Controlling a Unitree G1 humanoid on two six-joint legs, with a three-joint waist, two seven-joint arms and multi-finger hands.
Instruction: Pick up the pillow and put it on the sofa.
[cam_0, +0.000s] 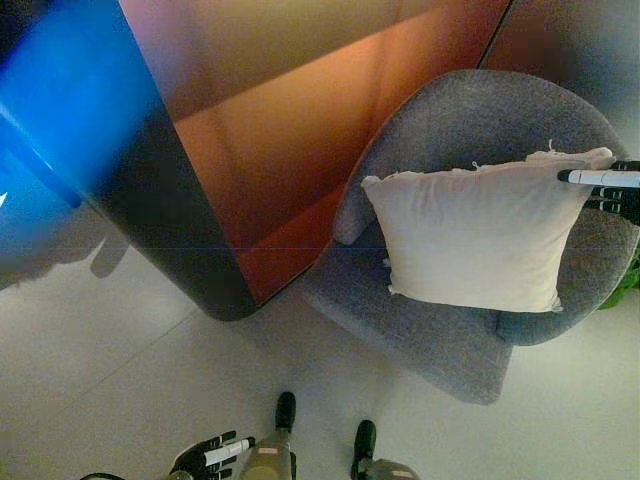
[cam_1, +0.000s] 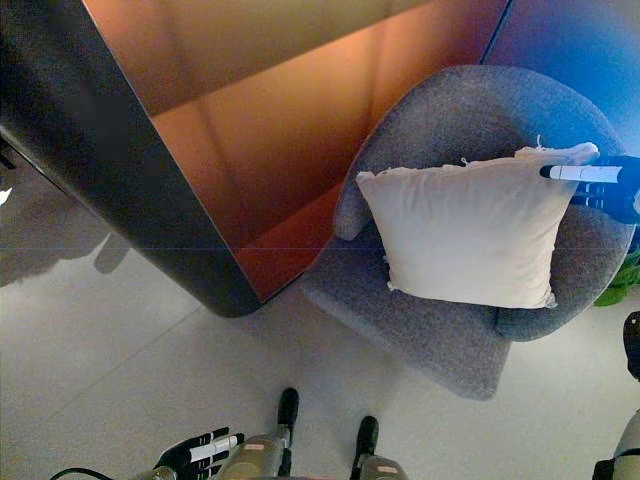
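Observation:
A cream square pillow (cam_0: 475, 235) leans upright against the back of a round grey sofa chair (cam_0: 440, 340), its lower edge on the seat. My right hand (cam_0: 615, 190) comes in from the right edge and has its open fingers around the pillow's top right corner. A white-tipped finger lies across the front of the corner and dark fingers are behind it. My left hand (cam_0: 210, 455) hangs low at the bottom left over the floor, with relaxed, spread fingers and nothing in it.
A large piece of furniture (cam_0: 270, 150) with an orange-brown top and a dark rounded edge fills the upper left and stands close against the sofa's left side. A green plant (cam_0: 625, 285) shows at the right edge. Pale floor (cam_0: 120, 360) lies in front.

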